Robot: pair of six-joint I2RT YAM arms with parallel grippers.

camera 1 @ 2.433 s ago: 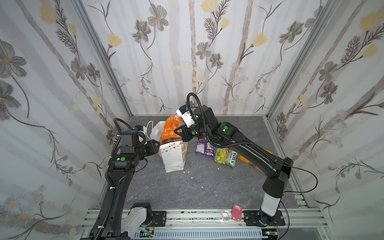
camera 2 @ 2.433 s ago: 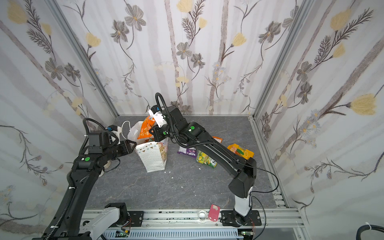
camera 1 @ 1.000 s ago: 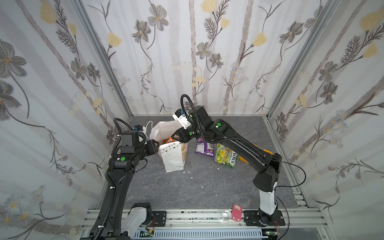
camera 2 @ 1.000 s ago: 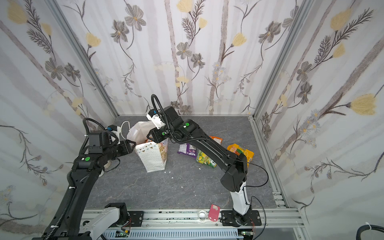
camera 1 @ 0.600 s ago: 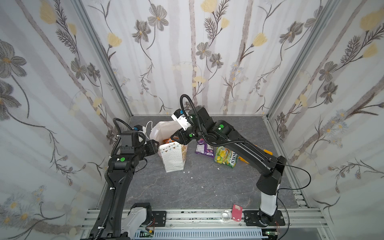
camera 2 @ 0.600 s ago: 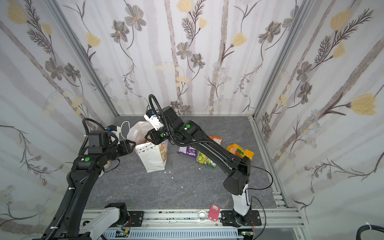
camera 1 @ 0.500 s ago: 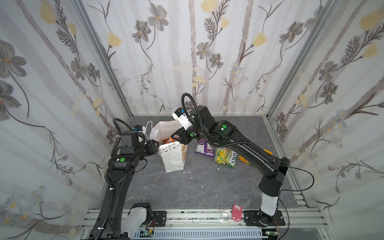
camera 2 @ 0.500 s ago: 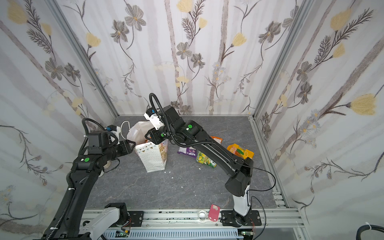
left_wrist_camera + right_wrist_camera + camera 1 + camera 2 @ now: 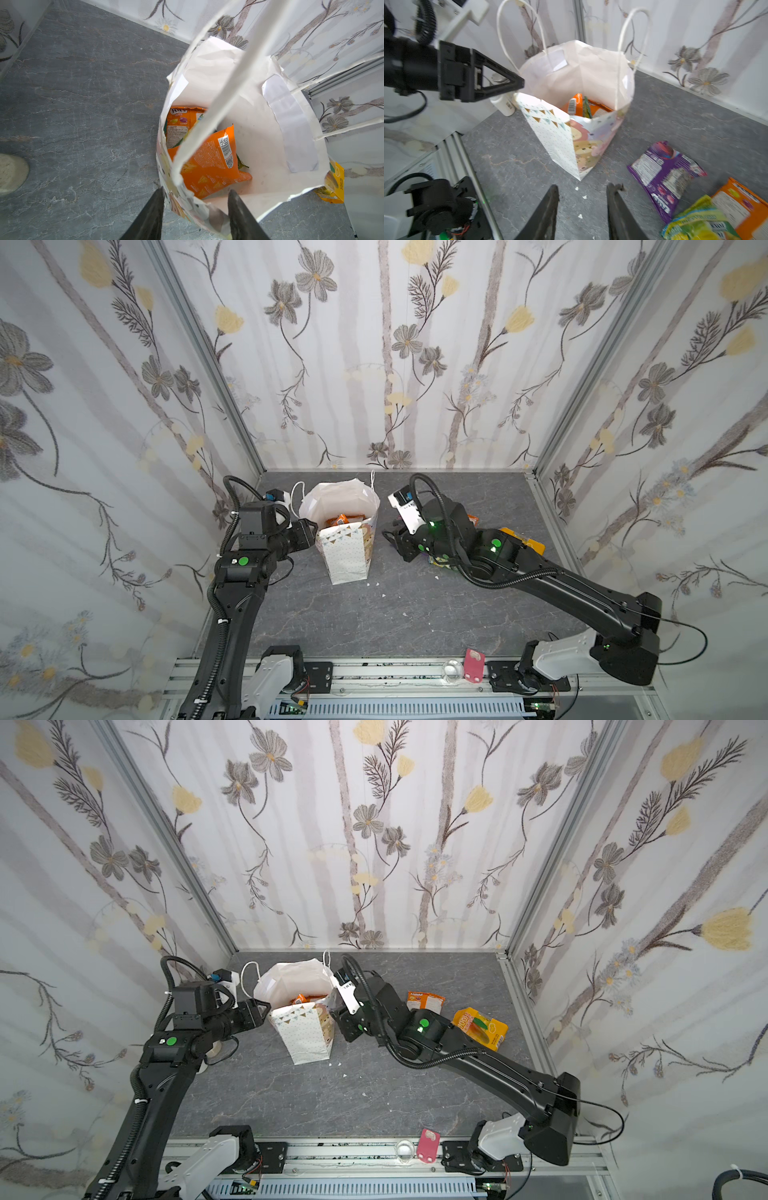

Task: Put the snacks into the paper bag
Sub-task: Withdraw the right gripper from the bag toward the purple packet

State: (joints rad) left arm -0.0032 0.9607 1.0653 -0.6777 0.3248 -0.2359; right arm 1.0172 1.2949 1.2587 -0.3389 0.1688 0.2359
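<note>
with left gripper (image 9: 195,190) pinching the near rim of the paper bag (image 9: 349,560), left of centre in a top view, props its mouth wide above snacks (image 9: 207,162) inside; right gripper (image 9: 582,187) spread, empty, high between bag and loose packets (image 9: 480,1029) right of centre, ready to pick.

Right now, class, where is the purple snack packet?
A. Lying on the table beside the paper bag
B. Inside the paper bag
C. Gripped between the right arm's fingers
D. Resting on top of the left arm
A: the purple packet lies flat on the grey table beside the paper bag, and the right arm's fingers stand apart with nothing between them.
</note>
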